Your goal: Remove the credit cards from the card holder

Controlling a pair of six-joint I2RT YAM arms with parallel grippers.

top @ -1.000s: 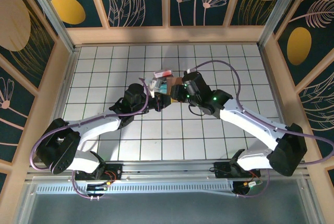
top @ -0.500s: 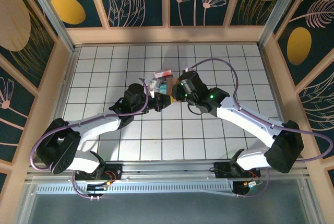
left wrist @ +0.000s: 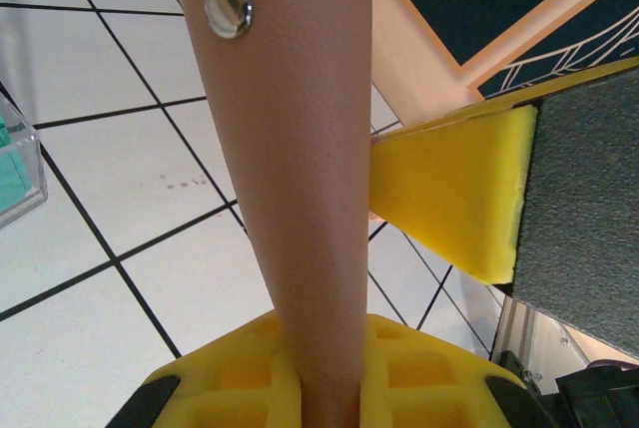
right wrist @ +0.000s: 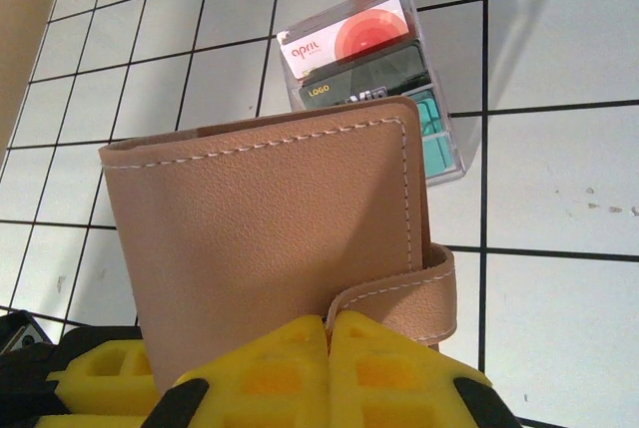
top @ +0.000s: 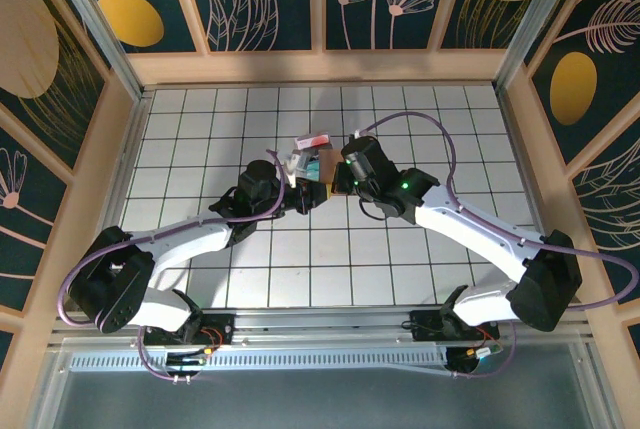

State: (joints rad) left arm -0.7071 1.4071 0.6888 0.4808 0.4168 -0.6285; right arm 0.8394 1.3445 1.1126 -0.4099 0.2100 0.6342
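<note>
Pinkish-tan leather-look card holder (right wrist: 270, 238), white stitching, strap tab (right wrist: 399, 303) btm-right.

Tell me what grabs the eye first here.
The pink-tan holder stands out at the middle of the white grid table, with the left claw and the right claw both shut on it. Just beyond it lies a clear pack of cards, a red-and-white one at its far end.

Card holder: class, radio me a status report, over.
Left end effector shut on card holder. Right end effector shut at strap tab. Holder closed. Clear card pack behind, not blocking.
</note>
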